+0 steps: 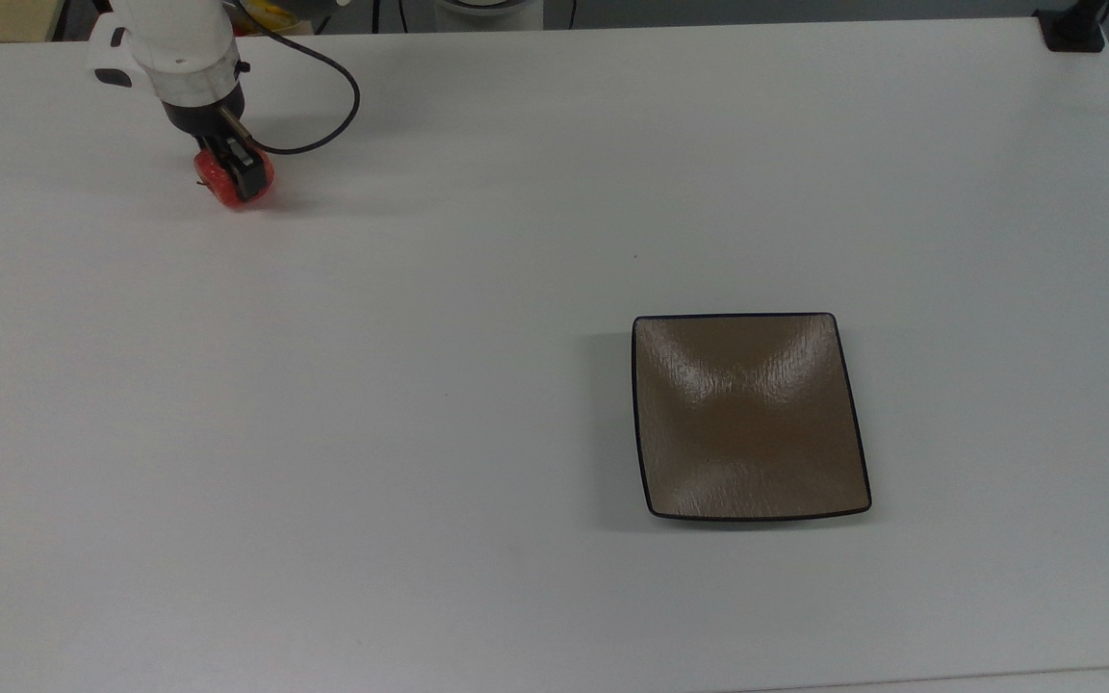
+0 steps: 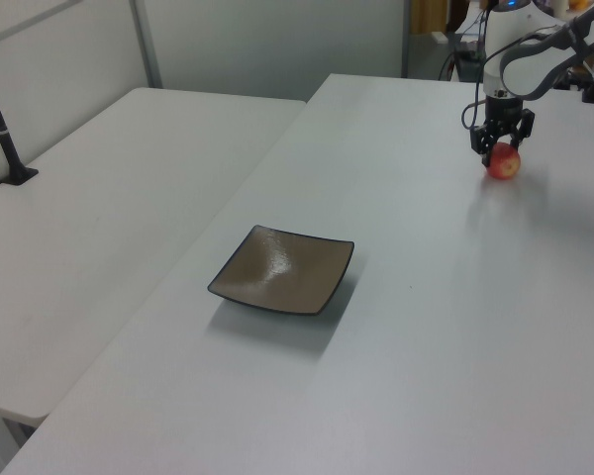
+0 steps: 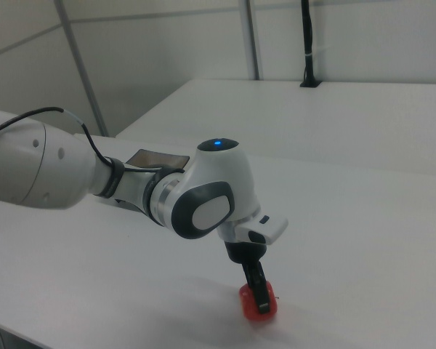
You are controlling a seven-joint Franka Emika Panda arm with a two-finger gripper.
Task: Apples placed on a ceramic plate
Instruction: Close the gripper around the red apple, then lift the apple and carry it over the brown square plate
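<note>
Red apple (image 1: 227,183) resting on the white table (image 1: 477,241) near the far left corner in the top view, well apart from the square brown ceramic plate (image 1: 749,416), which lay flat and bare toward the top view's right. Gripper (image 1: 235,173) lowered over the apple, its two dark fingers (image 2: 485,150) spread and straddling the fruit, one on either side as seen in the left view; whether the pads touched the skin could not be told. In the left view the apple (image 2: 504,165) sat at the far right of the table (image 2: 396,297), with the gripper (image 2: 500,150) directly above it and the plate (image 2: 283,269) nearer the camera, toward the left view's left. In the right view the white arm (image 3: 131,189) reached in from the right view's left, wrist bent downward, a dark finger (image 3: 256,283) crossing the front of the apple (image 3: 259,304); a corner of the plate (image 3: 157,158) appeared behind the arm. A black cable (image 1: 328,115) looped from the wrist across the table surface in the top view
</note>
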